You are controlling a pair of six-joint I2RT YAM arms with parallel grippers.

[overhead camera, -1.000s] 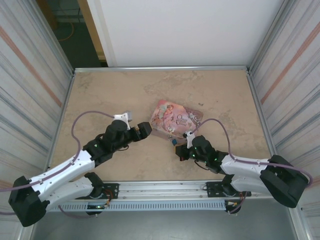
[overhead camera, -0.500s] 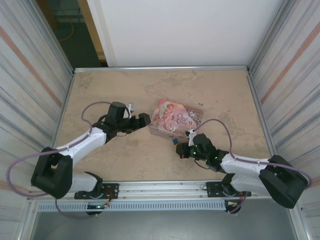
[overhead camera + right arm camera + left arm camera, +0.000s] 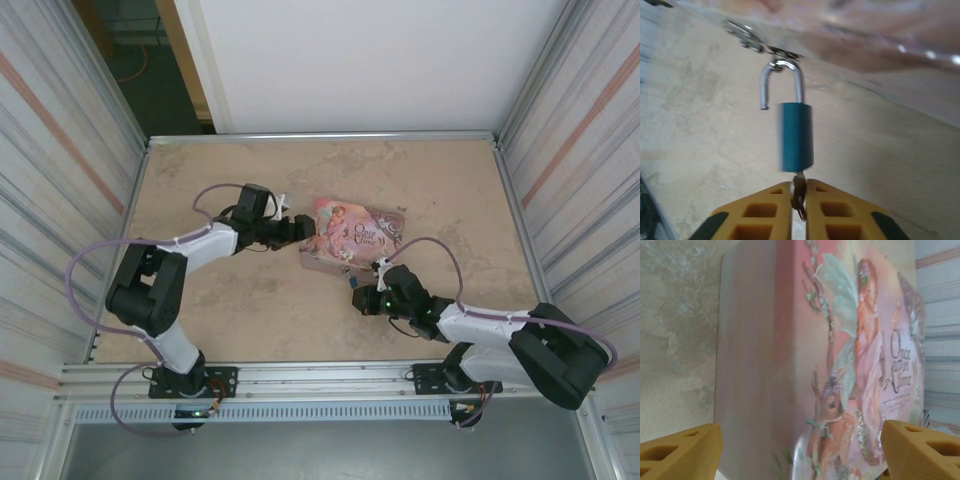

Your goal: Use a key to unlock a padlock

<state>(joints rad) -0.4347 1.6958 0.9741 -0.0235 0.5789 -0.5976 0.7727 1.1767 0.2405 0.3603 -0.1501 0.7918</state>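
- The left gripper (image 3: 298,230) has moved a little way from beside the tin and now sits lower, at the left end of the pink tin (image 3: 352,235). The right gripper (image 3: 799,182) has barely shifted.
- The tin lies flat on the table (image 3: 220,320) with its illustrated lid closed, so what is inside cannot be seen.
- The padlock (image 3: 796,137) hangs off the tin's near edge, between the tin and the right gripper.
- Its long axis runs from the tin towards the right gripper, with the shackle (image 3: 782,67) at the tin end and the keyhole end facing the fingers.
- The padlock has a small blue body and a silvery shackle. One shackle leg stands free of the body, and the bend is hooked through the tin's clasp.
- The key (image 3: 799,192) sticks out of the padlock's bottom.
- The right gripper's fingers are pinched on the key.
- The left gripper's fingers are spread wide, holding nothing, with the tin's end between them.
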